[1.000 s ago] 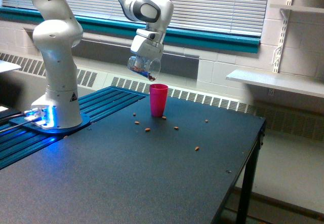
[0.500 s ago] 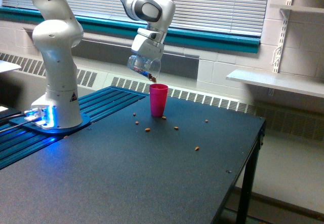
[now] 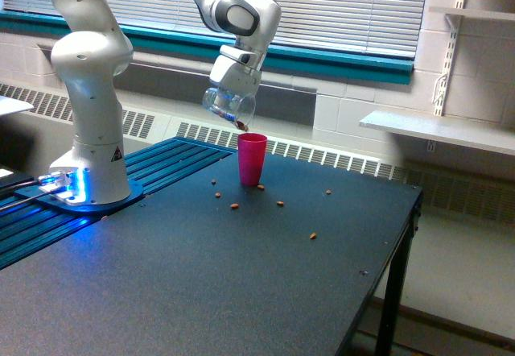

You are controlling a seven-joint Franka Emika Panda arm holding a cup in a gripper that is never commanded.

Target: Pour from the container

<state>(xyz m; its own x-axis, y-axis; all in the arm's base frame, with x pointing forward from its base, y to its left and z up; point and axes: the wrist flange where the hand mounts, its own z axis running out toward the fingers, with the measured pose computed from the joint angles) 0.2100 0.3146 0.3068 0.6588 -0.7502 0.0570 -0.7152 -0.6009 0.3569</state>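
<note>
From my feed I see a dark table (image 3: 241,291) filling the near scene, with a black leg (image 3: 392,308) at its right edge. Far behind it runs a window with closed white blinds (image 3: 338,2) above a teal sill (image 3: 322,62). Below sits a white vented heater (image 3: 322,155) along a pale block wall (image 3: 354,106). At the right, white shelves (image 3: 438,130) hang on wall rails. Blue slats (image 3: 173,159) lie at the left.

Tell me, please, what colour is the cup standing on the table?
Pink cup, clearest in the exterior view.
</note>
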